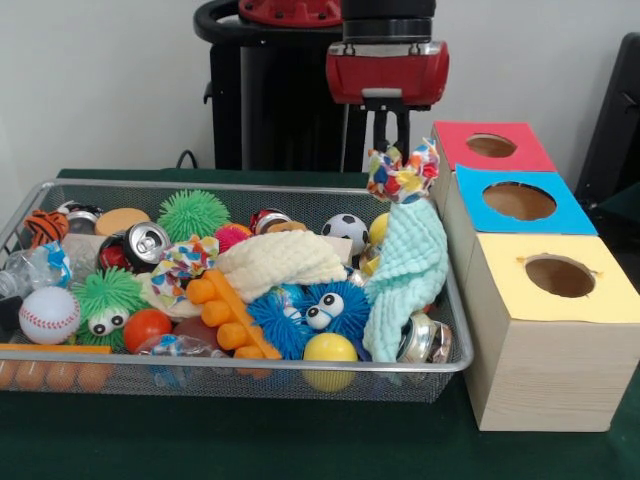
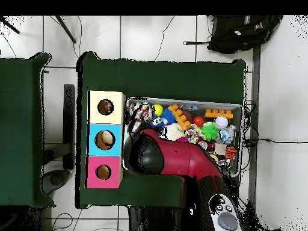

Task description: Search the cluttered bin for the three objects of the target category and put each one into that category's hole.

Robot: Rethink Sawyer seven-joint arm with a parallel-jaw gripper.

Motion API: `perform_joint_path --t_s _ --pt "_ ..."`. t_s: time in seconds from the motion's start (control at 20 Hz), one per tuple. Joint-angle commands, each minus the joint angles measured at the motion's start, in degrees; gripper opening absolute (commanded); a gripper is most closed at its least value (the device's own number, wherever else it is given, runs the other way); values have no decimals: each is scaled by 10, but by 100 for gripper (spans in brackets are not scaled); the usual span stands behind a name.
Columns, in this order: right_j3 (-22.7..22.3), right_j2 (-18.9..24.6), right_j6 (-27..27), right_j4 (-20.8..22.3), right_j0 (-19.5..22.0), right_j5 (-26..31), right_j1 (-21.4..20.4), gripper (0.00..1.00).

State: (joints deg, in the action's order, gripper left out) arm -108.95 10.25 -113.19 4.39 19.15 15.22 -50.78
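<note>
Currently the gripper (image 1: 398,150) hangs above the right near part of the bin (image 1: 60,378), its fingers pinched on one dotted fabric piece (image 1: 403,174) that is lifted clear of the clutter. This looks like the carry step: the piece is out of the bin but not yet at the yellow-topped hole (image 1: 559,276), which sits in the nearest wooden box, right of the bin. The next move calls for travel rightward and toward the near side until the piece is over that hole, then release; the red-topped hole (image 1: 491,146) and blue-topped hole (image 1: 519,201) lie farther and need not be passed. Count: three holes, one per box top. A second dotted piece (image 1: 186,258) lies mid-bin beside the cream cloth (image 1: 280,262); a third is not discernible. One mint cloth (image 1: 408,270) drapes the bin's right side.
</note>
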Motion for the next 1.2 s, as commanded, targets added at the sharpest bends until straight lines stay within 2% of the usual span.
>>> perform_joint_path --t_s 0.05,0.7,0.9,1.2 --pt "-19 19 -78 -34 -17 67 8 0" --pt "25 -21 -95 -64 -66 110 6 0" --pt "40 -31 -93 -70 -72 112 18 0" --pt "95 -49 -106 -86 -70 134 59 0"
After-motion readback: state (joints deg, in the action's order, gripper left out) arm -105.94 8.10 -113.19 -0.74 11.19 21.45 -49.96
